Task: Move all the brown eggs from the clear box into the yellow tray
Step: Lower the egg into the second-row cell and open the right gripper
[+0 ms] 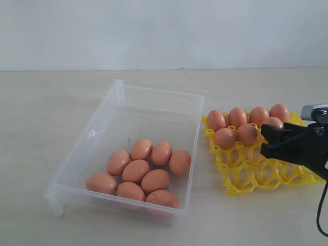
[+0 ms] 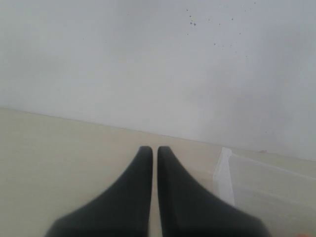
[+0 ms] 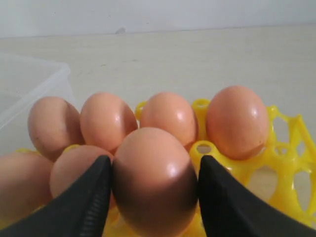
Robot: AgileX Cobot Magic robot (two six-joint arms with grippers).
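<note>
Your right tool [image 3: 154, 160] grips one brown egg [image 3: 154, 180] by its sides over the yellow tray [image 1: 241, 177], with more eggs [image 1: 136, 170] loose in the clear box [image 1: 154, 92]; they're light, slick and brittle, so squeeze softly across the widest part.

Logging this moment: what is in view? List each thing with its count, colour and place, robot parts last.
Clear plastic box: one, transparent, on the table, left in the exterior view.
Brown oval eggs, boxed: nine, orange-brown, clustered at the box's near end.
Yellow plastic egg tray: one, bright yellow, right of the box.
Brown eggs, seated: six, four in the tray's far row, two in the next.
Gripped egg: one, brown, over that second row.
Table: one, pale beige.
Wall: white, behind.
Left gripper: black, shut, empty, raised clear of the box.
Right gripper: black, closed on the gripped egg.
</note>
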